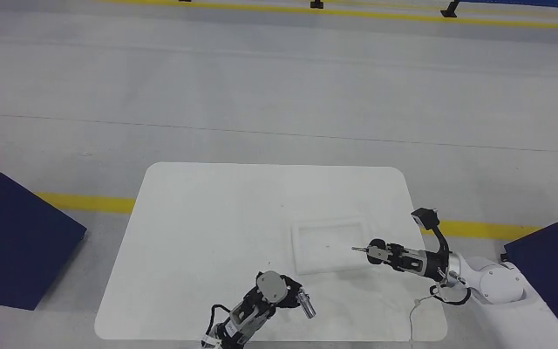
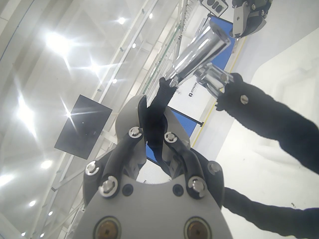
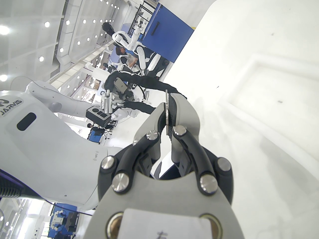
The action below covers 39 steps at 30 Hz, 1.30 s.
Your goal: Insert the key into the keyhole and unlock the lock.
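In the middle, near the front edge of the tabletop (image 1: 218, 218), the left gripper (image 1: 288, 293) has the lock (image 1: 305, 305). In the left wrist view its jaws (image 2: 153, 110) are clamped shut on the black-sleeved bit that runs straight up into the lock's chrome barrel (image 2: 199, 50). A thick black cable (image 2: 269, 123) comes off the other chrome fitting and trails away. The barrel is tilted, with its flat end turned toward the right gripper (image 2: 251, 8), which sits farther off and isn't touching it. The keyhole itself can't really be made out.

Middle-right on the tabletop there's a shallow white tray (image 1: 327, 229), lying flat. In the right wrist view its raised rim (image 3: 249, 75) shows.

On the right, the right gripper (image 1: 377, 251) comes in from the right edge with the key (image 1: 358, 249) sticking out leftward, its tip over the tray's right side. Up close, the jaws (image 3: 168, 105) are pressed together on the key's flat head (image 3: 166, 111), which is seen edge-on as a thin metal sliver between the pads.

Key and lock are well apart — the key isn't in the lock.
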Tool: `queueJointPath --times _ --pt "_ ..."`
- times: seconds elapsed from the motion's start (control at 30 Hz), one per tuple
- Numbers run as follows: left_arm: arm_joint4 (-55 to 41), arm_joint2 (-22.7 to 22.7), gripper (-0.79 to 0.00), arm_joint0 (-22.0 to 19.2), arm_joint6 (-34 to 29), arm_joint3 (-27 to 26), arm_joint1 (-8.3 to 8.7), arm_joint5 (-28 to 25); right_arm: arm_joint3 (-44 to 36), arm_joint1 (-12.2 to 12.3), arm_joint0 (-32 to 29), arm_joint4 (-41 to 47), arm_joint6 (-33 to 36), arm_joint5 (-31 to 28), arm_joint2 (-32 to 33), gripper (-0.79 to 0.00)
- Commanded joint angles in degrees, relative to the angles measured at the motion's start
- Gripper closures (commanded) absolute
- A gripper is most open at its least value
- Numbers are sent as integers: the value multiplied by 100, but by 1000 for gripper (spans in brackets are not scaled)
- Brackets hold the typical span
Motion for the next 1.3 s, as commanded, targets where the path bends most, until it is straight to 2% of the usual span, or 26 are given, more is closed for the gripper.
queueJointPath --times 0.0,0.1,0.47,0.57,0.8,0.9,1.17,1.27 --pt "31 26 0 81 -206 -74 -20 22 0 0 0 0 0 0 0 0" --pt "14 58 0 155 -408 -129 -48 22 0 0 0 0 0 0 0 0" --pt "24 57 0 155 -418 -136 -51 30 0 0 0 0 0 0 0 0" --pt "-102 91 0 166 -483 -226 -69 -118 0 0 0 0 0 0 0 0" --pt "-385 253 0 292 -1169 -566 -165 -450 0 0 0 0 0 0 0 0" --pt "-414 280 0 379 -1653 -715 -207 -593 0 0 0 0 0 0 0 0" --pt "11 375 0 525 -2720 -1072 -314 -929 0 0 0 0 0 0 0 0" --pt "68 433 0 531 -2967 -1090 -366 -851 0 0 0 0 0 0 0 0"
